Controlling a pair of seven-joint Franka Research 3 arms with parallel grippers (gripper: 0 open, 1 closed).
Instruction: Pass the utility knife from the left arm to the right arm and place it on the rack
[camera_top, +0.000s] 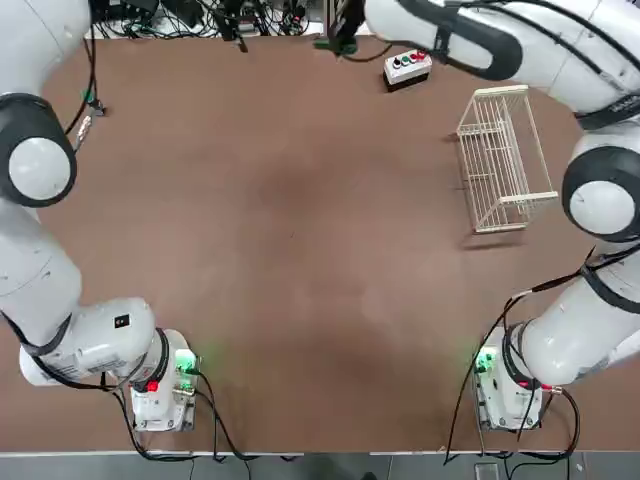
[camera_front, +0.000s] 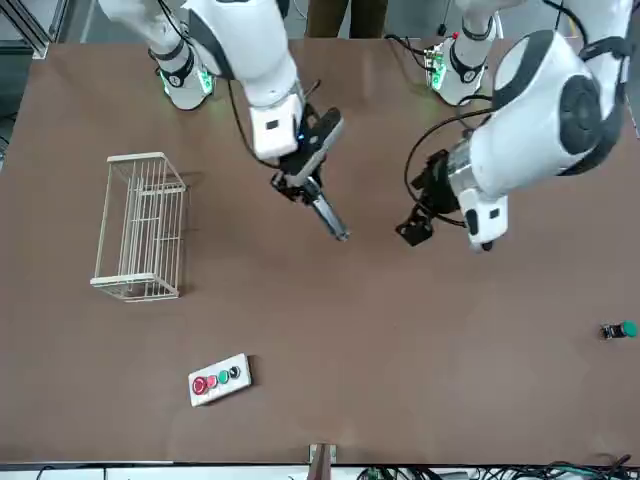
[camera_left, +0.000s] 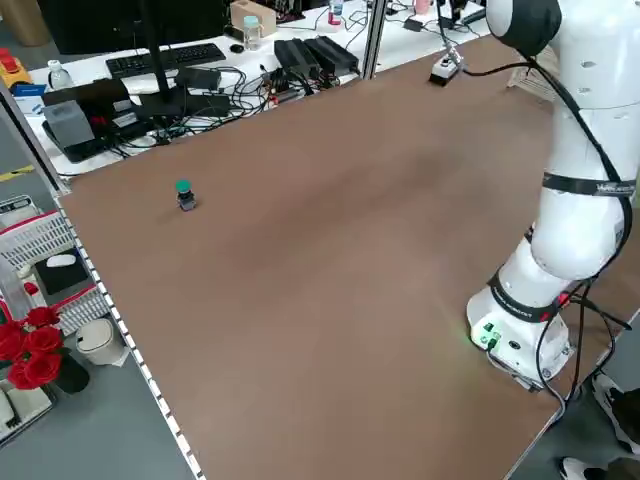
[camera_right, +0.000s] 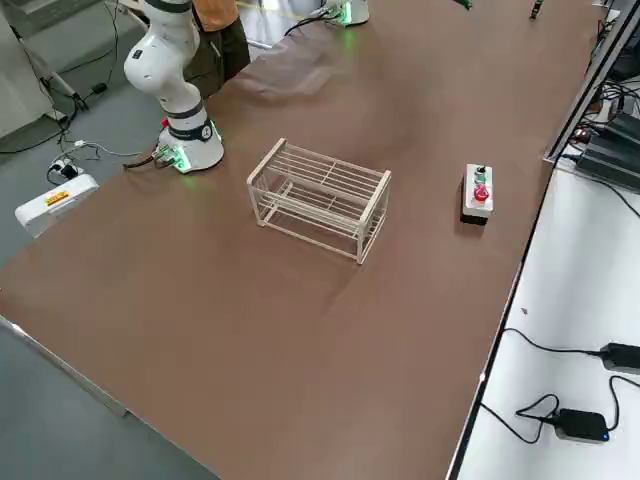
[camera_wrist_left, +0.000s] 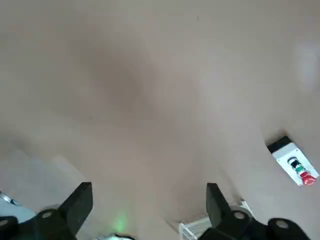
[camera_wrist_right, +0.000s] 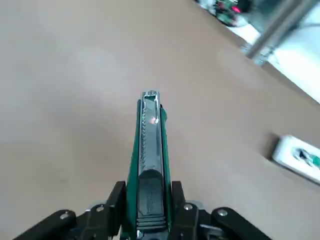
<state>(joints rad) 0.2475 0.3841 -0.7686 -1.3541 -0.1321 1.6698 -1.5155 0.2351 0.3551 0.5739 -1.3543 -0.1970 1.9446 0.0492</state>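
Brown table (camera_front: 330, 370); right tool (camera_wrist_right: 148, 207) closed on utility knife (camera_wrist_right: 151, 165), left tool (camera_wrist_left: 150, 200) wide open, empty; handover looks done, next: rack (camera_front: 140, 230), front view's nine o'clock.

So the counter (camera_top: 290, 250) is plain brown, and the rack (camera_top: 505, 165) is white with thin parallel stripes of wire. Knife's (camera_wrist_right: 150, 170) green along both edges with silver and black down the middle. Button box (camera_front: 220, 379), lower left of the front frame, is white with red, green and black buttons. Arms are white with black bands, honestly.
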